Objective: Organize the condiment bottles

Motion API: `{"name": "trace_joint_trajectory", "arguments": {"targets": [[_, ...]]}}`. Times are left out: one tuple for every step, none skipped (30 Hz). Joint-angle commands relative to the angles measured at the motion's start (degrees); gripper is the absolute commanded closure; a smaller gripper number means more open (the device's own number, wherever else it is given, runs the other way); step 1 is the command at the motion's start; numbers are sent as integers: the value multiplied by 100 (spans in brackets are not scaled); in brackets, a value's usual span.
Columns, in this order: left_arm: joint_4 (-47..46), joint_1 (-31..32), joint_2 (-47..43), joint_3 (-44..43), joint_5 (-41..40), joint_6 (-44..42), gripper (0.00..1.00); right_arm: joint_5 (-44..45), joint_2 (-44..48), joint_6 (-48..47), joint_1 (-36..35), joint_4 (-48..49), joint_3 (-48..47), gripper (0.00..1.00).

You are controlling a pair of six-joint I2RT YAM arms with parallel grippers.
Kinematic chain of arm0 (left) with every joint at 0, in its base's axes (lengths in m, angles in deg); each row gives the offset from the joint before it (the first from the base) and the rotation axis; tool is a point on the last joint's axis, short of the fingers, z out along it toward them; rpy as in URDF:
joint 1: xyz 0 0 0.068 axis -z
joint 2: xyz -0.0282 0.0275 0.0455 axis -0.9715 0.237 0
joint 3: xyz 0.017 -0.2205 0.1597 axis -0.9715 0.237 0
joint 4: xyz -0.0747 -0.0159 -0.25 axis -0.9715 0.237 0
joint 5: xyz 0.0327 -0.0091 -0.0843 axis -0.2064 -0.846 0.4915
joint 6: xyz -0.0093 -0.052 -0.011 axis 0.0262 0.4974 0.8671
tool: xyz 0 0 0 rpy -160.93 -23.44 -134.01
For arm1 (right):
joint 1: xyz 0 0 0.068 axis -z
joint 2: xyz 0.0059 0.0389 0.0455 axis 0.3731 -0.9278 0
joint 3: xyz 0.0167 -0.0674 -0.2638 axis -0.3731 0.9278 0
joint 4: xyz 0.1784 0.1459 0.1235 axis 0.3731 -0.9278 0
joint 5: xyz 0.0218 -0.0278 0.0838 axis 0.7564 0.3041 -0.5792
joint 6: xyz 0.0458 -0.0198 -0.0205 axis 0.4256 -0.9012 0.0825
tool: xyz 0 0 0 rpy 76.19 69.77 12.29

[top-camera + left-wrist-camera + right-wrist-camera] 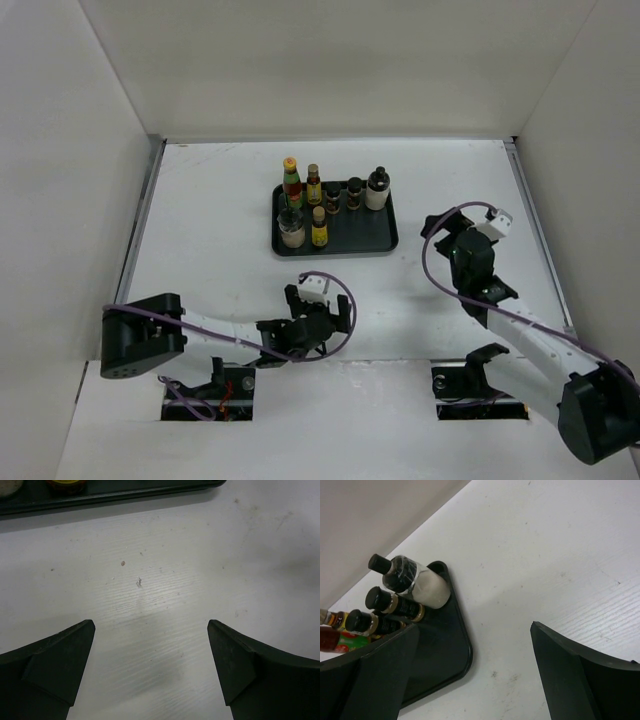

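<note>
Several condiment bottles stand on the black tray. In its back row are a red bottle with a green neck and yellow cap, a yellow-labelled bottle, two small brown jars and a whitish dark-capped bottle. A jar and a yellow bottle stand in front. My left gripper is open over bare table, short of the tray's near edge. To the tray's right, my right gripper is open by the tray corner, with the whitish bottle ahead of it.
White walls enclose the table on the left, back and right. A metal rail runs along the left edge. Purple cables loop off both wrists. Both arm bases sit at the near edge.
</note>
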Motion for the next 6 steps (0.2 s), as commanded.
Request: {"name": "trace_joint_trajectory", "arguments": {"targets": [[-243, 13, 63, -212, 83, 80, 0, -109, -20, 99, 19, 241, 32, 0], [-243, 39, 90, -221, 101, 71, 0, -126, -55, 99, 10, 224, -3, 0], [-243, 48, 107, -229, 110, 71, 0, -153, -73, 99, 10, 215, -12, 0], [-217, 40, 125, -247, 110, 62, 0, -170, -82, 99, 1, 232, -20, 0], [-182, 14, 125, -265, 110, 54, 0, -179, -82, 99, 1, 241, -12, 0], [-173, 5, 99, -256, 92, 54, 0, -179, -82, 99, 1, 259, -3, 0]]}}
